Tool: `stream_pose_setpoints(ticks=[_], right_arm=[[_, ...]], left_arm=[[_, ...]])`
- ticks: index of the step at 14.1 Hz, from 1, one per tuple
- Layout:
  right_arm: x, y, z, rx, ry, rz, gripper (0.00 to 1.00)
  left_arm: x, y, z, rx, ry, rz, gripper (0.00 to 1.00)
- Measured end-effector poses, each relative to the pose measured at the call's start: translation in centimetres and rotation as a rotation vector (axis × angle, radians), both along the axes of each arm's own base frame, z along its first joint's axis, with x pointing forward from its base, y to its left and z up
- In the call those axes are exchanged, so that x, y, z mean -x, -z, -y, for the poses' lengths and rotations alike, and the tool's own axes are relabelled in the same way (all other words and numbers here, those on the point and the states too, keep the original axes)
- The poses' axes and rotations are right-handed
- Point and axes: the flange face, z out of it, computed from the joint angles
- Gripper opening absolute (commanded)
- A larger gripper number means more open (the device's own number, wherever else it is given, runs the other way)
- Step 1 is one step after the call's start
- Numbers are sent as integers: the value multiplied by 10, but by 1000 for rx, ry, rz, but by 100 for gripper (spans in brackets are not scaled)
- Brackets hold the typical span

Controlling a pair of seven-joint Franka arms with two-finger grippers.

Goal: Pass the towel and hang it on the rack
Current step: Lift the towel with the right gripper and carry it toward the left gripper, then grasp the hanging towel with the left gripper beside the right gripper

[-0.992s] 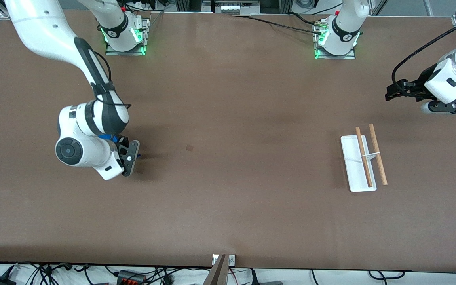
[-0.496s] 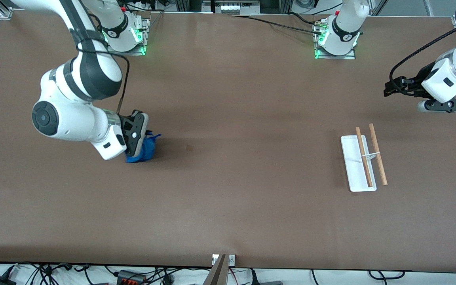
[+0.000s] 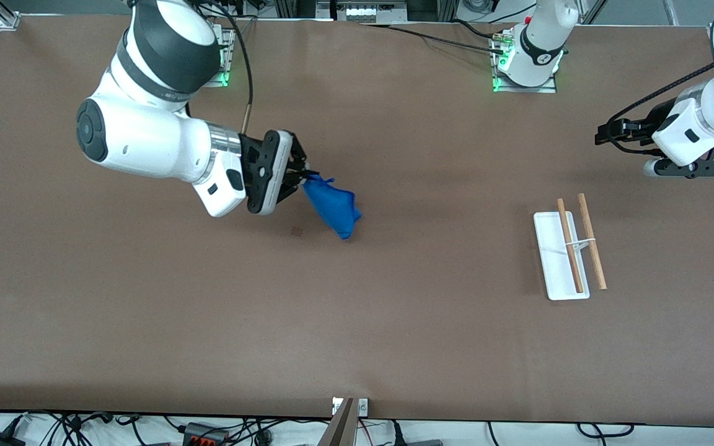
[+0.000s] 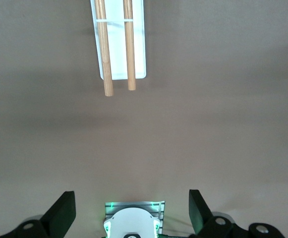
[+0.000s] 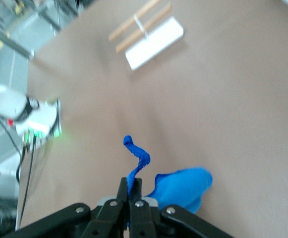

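Towel (image 3: 334, 209) pinched in right gripper (image 3: 305, 175) mid-table; left gripper (image 3: 605, 137) open, waiting above rack (image 3: 555, 263). Keep a corner free for handoff.

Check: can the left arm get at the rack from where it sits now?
Probably yes. The left pincer hangs open over bare table at its own end, the rack stands close by, and nothing lies between them; the right pincer holds the towel well away.

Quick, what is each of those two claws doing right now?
Right gripper: closed on the small bright blue cloth towel, hanging in the air over the brown table.
Left gripper: open, holding nothing, waiting near the white wooden-rod rack.
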Motion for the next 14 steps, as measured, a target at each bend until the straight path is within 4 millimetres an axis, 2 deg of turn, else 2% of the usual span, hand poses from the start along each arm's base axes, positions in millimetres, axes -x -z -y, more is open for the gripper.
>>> stream_pose_setpoints(ticks=[4,7,10,14], right_arm=[[15,-3,-56,-75,136,-11,0],[28,2,-86,-85,201,-46,0],[40,-10,-105,-99,237,-80,0],[47,-20,-115,-114,247,-83,0]], left_arm=[[2,16,18,156,-9,-84,100],[-6,33,34,389,145,-69,100],[-25,76,42,612,277,-28,100],[-47,136,63,891,536,154,100]])
